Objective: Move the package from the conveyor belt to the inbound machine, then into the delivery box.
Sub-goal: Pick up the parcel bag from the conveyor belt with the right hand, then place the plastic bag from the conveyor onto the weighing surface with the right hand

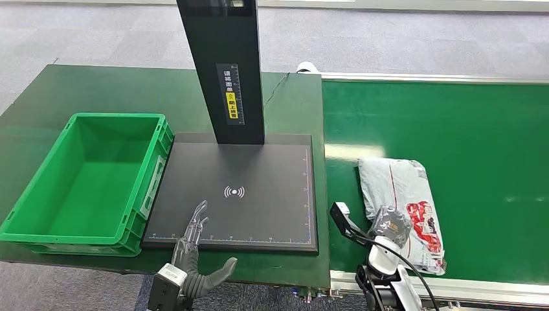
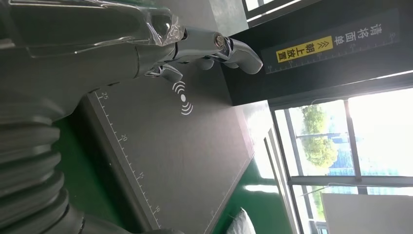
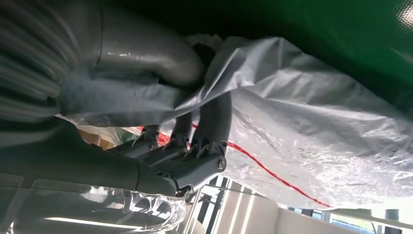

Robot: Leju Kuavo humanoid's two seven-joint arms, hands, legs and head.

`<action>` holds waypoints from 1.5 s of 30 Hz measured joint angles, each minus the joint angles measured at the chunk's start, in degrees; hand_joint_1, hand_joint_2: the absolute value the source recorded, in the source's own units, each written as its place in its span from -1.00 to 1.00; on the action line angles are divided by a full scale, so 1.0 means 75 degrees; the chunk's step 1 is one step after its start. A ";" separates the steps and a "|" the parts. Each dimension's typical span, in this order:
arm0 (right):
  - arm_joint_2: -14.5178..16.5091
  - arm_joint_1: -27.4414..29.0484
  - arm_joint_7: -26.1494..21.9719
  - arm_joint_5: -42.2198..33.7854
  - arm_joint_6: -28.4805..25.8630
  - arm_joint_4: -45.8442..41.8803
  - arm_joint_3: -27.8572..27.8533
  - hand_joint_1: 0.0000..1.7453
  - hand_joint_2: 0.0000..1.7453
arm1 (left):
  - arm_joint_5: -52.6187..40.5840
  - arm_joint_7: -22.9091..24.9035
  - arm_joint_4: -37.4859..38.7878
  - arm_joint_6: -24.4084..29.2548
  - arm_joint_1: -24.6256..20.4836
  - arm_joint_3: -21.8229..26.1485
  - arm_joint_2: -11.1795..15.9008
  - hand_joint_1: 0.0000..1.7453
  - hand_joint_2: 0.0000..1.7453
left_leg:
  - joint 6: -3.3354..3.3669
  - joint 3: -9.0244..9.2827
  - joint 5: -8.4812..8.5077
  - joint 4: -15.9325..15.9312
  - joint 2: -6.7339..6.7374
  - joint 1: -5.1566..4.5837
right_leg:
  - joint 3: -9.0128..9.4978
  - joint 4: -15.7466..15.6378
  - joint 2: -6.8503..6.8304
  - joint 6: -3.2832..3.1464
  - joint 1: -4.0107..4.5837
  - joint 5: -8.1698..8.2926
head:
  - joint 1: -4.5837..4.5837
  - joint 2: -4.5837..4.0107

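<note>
The package (image 1: 404,207), a grey plastic mailing bag with red print, lies on the green conveyor belt (image 1: 466,142), near the edge that is closest to the robot and just to the right of the inbound machine. The right hand (image 1: 388,227) is on the near end of this bag. In the right wrist view the thumb and the darker fingers (image 3: 214,122) are closed on a fold of the crumpled plastic (image 3: 302,126), so the hand grips the package, and the bag is still in contact with the belt. The inbound machine (image 1: 259,214) is a flat black plate with a white wireless sign in the middle and ruler marks along its borders, and a black column (image 1: 223,65) with a yellow label stands at its far side. The left hand (image 1: 194,249) is at the near edge of this plate with the fingers stretched forward over it and the thumb spread to the side; it holds nothing. In the left wrist view the same fingers (image 2: 234,48) point toward the column above the dark plate. The delivery box (image 1: 39,214), a green plastic crate, stands on the dark green table (image 1: 78,91) directly to the left of the plate, touching it or almost touching it, I cannot tell which.
</note>
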 joint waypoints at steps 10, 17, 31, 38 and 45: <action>0.0001 0.0028 -0.0299 0.0000 -0.0399 0.0007 0.0005 1.00 1.00 | -0.0012 0.0026 -0.0038 -0.0018 -0.0031 0.0010 -0.0011 -1.00 1.00 | 0.0000 0.0000 0.0000 0.0000 0.0001 0.0000 | -0.0001 0.0000 0.0000 0.0000 0.0000 0.0000 | 0.0000 0.0000; 0.0155 0.0120 -0.1541 -0.0011 -0.1680 -0.0730 -0.0089 1.00 1.00 | -0.0020 -0.0034 -0.0028 -0.0023 -0.0040 0.0051 -0.0015 -1.00 1.00 | 0.0000 0.0001 0.0000 0.0000 0.0002 0.0000 | -0.0002 0.0000 0.0000 0.0000 0.0000 0.0000 | 0.0000 0.0000; 0.1606 0.0878 -0.8291 -0.5313 -0.2750 -0.5020 -0.1484 1.00 1.00 | -0.0012 -0.0311 0.0283 0.0259 -0.0118 0.0094 -0.0021 -1.00 1.00 | 0.0000 -0.0002 0.0000 -0.0001 0.0007 0.0000 | 0.0002 0.0000 -0.0007 -0.0001 0.0001 -0.0001 | 0.0003 0.0000; 0.1462 0.0577 -0.8439 -0.9210 0.1517 -0.4434 -0.0125 1.00 1.00 | 0.0072 -0.0506 0.0729 0.0111 -0.0459 0.0093 -0.0015 -1.00 1.00 | 0.0008 0.0007 0.0012 -0.0001 0.0008 0.0002 | 0.0007 0.0002 -0.0004 -0.0006 0.0004 0.0007 | 0.0000 0.0000; 0.1515 -0.0517 -0.8639 -0.9589 0.2657 -0.1935 0.0989 1.00 1.00 | 0.0073 -0.0550 0.0974 0.0092 -0.0688 0.0084 -0.0016 -1.00 1.00 | 0.0005 0.0005 0.0016 -0.0001 0.0008 0.0005 | 0.0004 0.0007 -0.0005 -0.0008 0.0008 0.0007 | 0.0001 0.0000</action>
